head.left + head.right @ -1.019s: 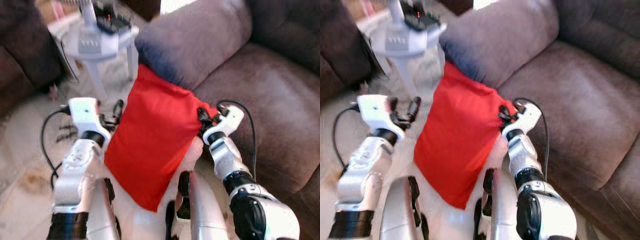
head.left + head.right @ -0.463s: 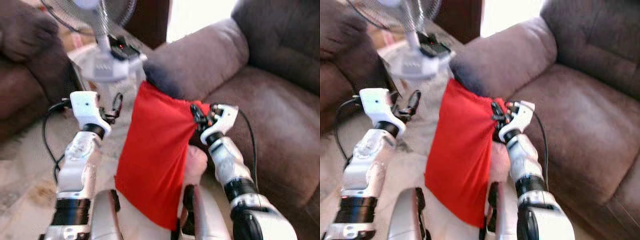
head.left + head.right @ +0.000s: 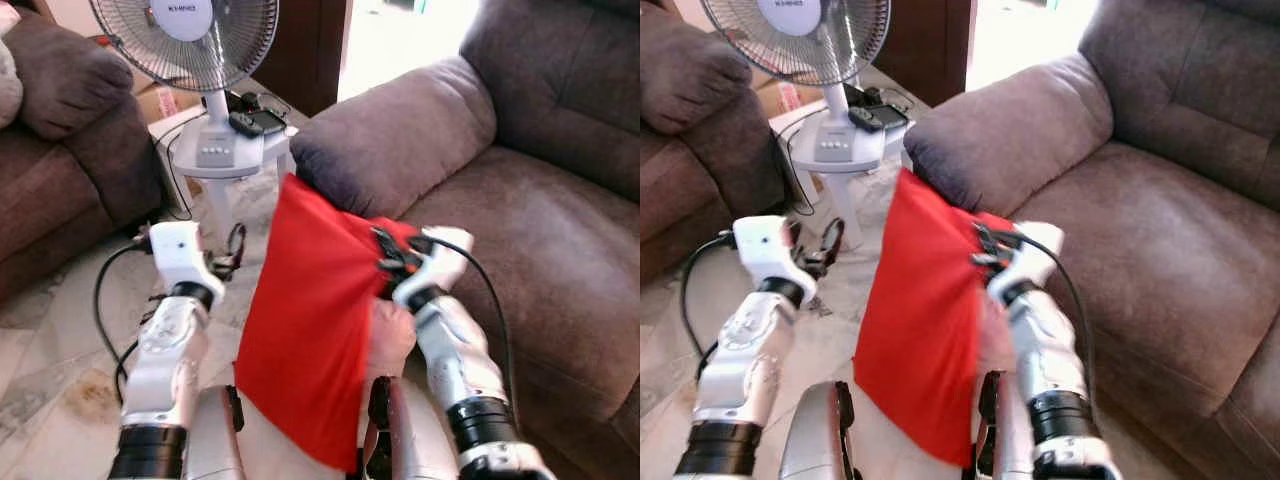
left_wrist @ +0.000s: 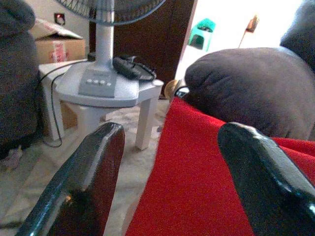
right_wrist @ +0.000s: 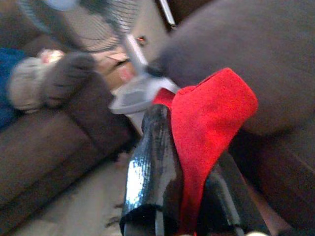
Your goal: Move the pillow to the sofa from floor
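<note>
Pillow (image 3: 310, 330): red, hanging off the floor in front of the robot, just beside the sofa (image 3: 540, 250) armrest. Right gripper (image 3: 392, 262): fingers pinched on the pillow's upper corner. Left gripper (image 3: 232, 250): fingers spread wide, holding nothing, beside the pillow. Step in hand: carry. Next move likely calls for swinging the pillow over the seat and letting go. Fan (image 3: 190, 40) on small counter (image 3: 215, 160): hub lettering visible.
</note>
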You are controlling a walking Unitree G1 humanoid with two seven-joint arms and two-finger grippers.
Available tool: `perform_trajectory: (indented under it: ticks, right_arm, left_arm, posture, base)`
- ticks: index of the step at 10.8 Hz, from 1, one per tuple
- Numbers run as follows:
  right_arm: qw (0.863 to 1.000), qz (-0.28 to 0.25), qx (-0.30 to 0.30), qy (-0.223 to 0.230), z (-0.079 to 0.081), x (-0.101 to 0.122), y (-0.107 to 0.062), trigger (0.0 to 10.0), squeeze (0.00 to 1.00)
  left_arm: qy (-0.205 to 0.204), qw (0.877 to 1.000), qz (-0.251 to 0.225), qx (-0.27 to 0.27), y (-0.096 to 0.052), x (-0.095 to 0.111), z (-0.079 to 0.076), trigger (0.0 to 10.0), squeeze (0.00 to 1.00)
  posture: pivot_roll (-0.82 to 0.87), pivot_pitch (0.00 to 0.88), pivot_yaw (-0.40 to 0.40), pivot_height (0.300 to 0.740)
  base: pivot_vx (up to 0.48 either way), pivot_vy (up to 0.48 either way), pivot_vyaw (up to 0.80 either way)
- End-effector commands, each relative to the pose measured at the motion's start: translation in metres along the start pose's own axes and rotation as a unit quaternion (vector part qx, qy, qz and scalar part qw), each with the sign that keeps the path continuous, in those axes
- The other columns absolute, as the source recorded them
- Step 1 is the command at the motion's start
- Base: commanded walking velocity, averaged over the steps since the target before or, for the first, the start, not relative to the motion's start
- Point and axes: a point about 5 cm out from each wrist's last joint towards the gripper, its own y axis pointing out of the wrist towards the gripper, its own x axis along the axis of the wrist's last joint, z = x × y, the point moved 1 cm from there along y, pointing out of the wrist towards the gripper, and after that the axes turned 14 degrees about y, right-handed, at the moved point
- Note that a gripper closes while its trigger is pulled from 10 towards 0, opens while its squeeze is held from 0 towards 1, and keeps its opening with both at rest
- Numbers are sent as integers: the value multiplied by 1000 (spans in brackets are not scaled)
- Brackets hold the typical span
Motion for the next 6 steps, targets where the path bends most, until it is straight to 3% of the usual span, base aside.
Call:
perform_trajectory:
  ticks: [1, 3, 4, 5, 6]
  right_arm:
    - [997, -57, 12, -42, 11, 29, -1, 10000, 0]
    - [991, -58, -88, -84, -27, 31, -23, 10000, 0]
    - [985, -50, -108, -124, -34, 32, -31, 10000, 0]
    - [981, -62, -132, -129, -38, 36, -36, 10000, 0]
    - [973, -60, -142, -174, -39, 38, -39, 10000, 0]
  left_arm:
    - [-2, 1000, -22, -7, 5, 8, -5, 10000, 0]
    - [5, 1000, -9, -15, -3, -5, -10, 10000, 0]
    - [22, 999, -21, -33, -7, -3, -15, 10000, 0]
    - [47, 998, -26, -40, -9, 0, -17, 10000, 0]
    - [68, 996, -30, -51, -12, 0, -19, 10000, 0]
  posture:
    - [120, 0, -67, 535]
    - [95, 0, -60, 535]
    - [91, 0, -58, 535]
    - [90, 0, -55, 535]
    - [90, 0, -53, 535]
  base:
    - [0, 0, 0]
    - [0, 0, 0]
    - [0, 0, 0]
    - [0, 0, 0]
    - [0, 0, 0]
